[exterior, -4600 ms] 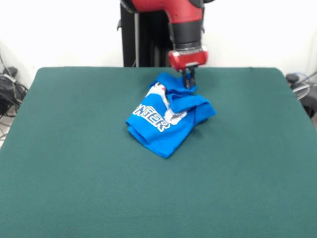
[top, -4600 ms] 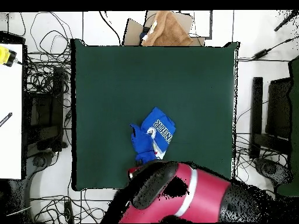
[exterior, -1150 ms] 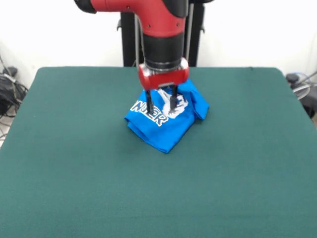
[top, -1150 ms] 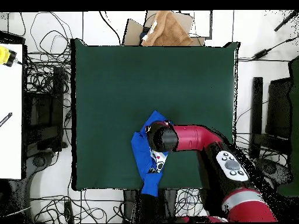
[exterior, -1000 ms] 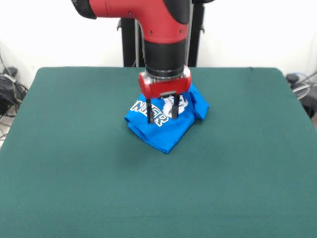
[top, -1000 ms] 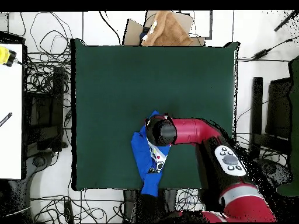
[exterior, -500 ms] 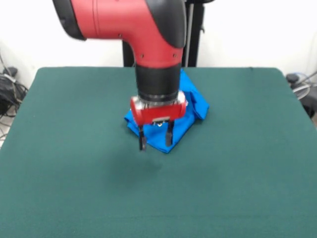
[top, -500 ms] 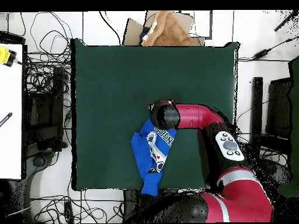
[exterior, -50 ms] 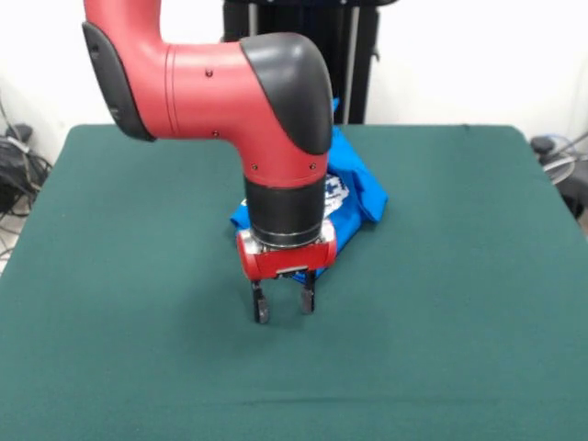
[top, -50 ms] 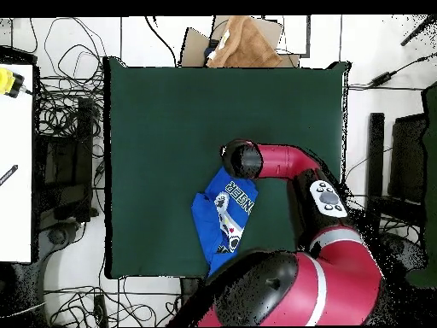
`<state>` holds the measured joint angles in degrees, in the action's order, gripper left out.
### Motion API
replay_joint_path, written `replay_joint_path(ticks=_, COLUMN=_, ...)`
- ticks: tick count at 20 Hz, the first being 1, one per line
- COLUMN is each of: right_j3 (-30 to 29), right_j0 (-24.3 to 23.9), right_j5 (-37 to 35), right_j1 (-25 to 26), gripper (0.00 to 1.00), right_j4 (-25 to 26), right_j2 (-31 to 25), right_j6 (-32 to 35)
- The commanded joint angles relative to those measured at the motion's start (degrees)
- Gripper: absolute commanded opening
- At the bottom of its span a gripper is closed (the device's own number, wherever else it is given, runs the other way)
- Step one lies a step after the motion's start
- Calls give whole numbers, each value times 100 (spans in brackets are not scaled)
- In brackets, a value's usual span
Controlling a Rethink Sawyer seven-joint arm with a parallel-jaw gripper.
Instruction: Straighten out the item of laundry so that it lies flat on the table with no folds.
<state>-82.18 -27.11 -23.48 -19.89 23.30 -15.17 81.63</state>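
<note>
One gripper [exterior, -50 ms: 283, 303] hangs in the front view with its jaws spread and empty, over bare table [exterior, -50 ms: 459, 322] just in front of the crumpled item of laundry [exterior, -50 ms: 354, 193]. Seen from overhead, the item of laundry [top, -50 ms: 224, 220] lies folded near the table's robot-side edge. To do the step well, I think the jaws should go low and pinch one outer edge only, not several layers.

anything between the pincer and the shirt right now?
Nothing visible. The pincer hangs open over bare table, just off the near edge of the shirt, with only green felt between them.
</note>
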Motion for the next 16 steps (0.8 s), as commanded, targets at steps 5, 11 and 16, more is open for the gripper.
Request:
replay_joint_path(ticks=5, right_j3=-537, right_j0=391, right_j5=-940, right_j1=82, gripper=100, right_j4=130, right_j2=401, right_j6=361)
replay_joint_path(ticks=11, right_j3=-848, right_j0=336, right_j5=-1317, right_j1=-266, gripper=100, right_j4=-21, right_j2=384, right_j6=318)
replay_joint_path(ticks=16, right_j3=-1098, right_j0=199, right_j5=-1235, right_j1=-223, gripper=100, right_j4=25, right_j2=310, right_j6=368)
